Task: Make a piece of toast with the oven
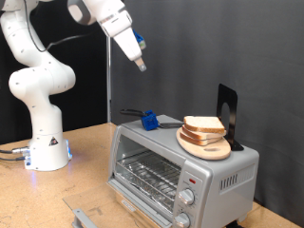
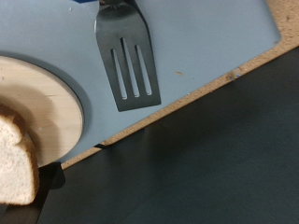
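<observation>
Three apparently stacked slices (image 1: pixel 203 125) atop oven (image 1: pixel 180 166)

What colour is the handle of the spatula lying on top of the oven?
Black, with a blue block on it; the spatula handle shows best in the exterior view, lying on the silver-grey oven.

The gripper (image 1: pixel 141 65) is held high above the oven (image 1: pixel 180 163), on which bread slices (image 1: pixel 203 126) are stacked on a wooden plate (image 1: pixel 205 148).

Brushed metal oven (image 1: pixel 180 161), wooden plate (image 1: pixel 205 147)
</observation>
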